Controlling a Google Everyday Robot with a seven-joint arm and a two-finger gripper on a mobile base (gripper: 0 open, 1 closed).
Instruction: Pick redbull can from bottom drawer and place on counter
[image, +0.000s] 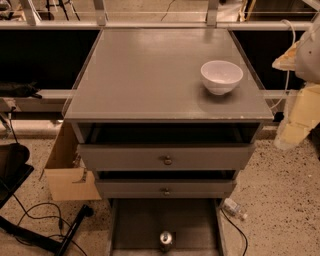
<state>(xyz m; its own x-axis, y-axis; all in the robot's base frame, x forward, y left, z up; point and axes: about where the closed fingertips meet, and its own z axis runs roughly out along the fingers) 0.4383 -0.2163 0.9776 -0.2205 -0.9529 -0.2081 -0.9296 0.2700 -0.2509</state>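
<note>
Gripper (289, 134) hangs off the counter's (150, 75) right edge, and it's open. Redbull can (166, 240) stands in the pulled-out bottom drawer (145, 220), front middle. White bowl (221, 76) sits near the counter's right edge. So I'd say nothing's done yet: grab, lift and place are all left.

Grey counter (150, 75), white bowl (221, 76), cream end effector (290, 130) right.
</note>
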